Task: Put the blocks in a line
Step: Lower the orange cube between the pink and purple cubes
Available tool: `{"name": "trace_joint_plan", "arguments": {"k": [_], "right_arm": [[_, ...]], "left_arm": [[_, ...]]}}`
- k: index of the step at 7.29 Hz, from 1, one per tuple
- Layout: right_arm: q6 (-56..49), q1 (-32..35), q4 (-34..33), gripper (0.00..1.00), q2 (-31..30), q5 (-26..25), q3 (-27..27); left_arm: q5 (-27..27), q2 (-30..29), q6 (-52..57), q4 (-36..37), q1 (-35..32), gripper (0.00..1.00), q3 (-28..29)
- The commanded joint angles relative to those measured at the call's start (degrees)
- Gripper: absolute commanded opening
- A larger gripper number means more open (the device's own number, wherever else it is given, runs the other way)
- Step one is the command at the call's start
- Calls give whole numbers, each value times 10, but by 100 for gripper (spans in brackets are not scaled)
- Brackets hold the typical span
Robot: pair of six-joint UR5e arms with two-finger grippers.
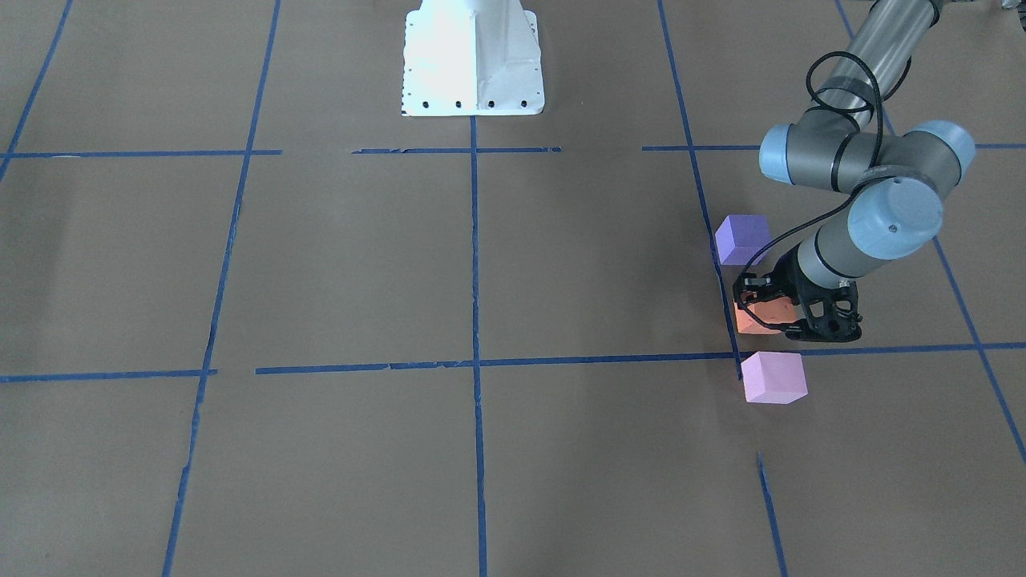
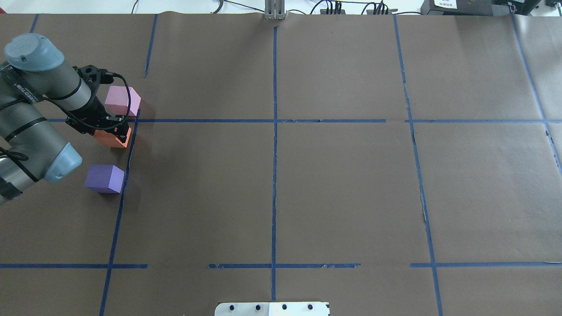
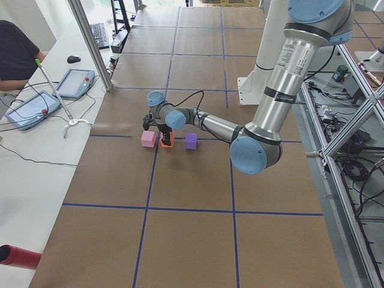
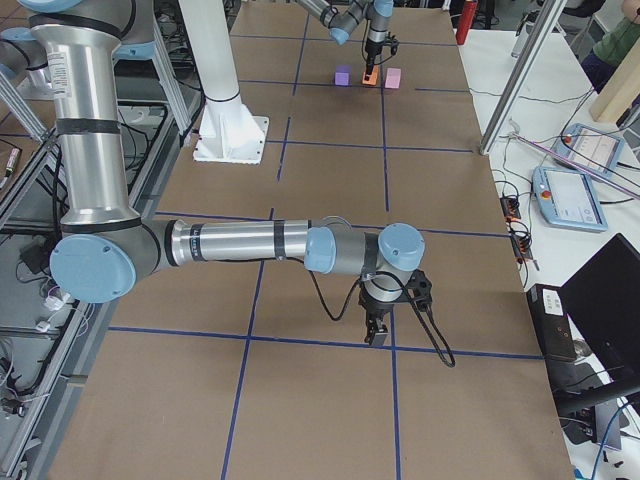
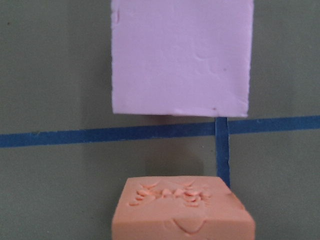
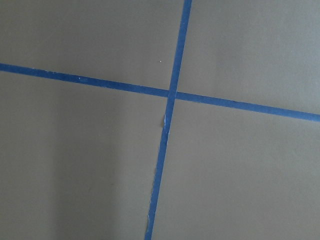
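Three cubes stand in a row beside a blue tape line on the robot's far left. The orange block [image 1: 757,320] is in the middle, between the violet-blue block [image 1: 741,239] and the pale pink block [image 1: 773,378]. My left gripper [image 1: 771,314] reaches down over the orange block [image 2: 109,138], with a finger on each side, shut on it at table level. The left wrist view shows the orange block [image 5: 182,210] close below and the pink block [image 5: 180,55] ahead. My right gripper [image 4: 379,335] shows only in the exterior right view, low over the table; I cannot tell its state.
The white robot base [image 1: 473,64] stands at the table's middle edge. Blue tape lines [image 2: 274,131] divide the brown table into squares. A side bench with tablets [image 3: 36,105] and a seated person lies beyond the blocks' end.
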Motion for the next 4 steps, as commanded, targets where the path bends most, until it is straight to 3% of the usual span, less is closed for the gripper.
{"name": "trace_joint_plan", "arguments": {"k": [1,3,4], "right_arm": [[0,0,0,100,0,0,0],[0,0,0,100,0,0,0],[0,0,0,100,0,0,0]], "left_arm": [[-1,-2,0,-1,3,65,3],[-5,-3,0,-7,6,73,11],[-5,-3,0,-7,6,85,11]]}}
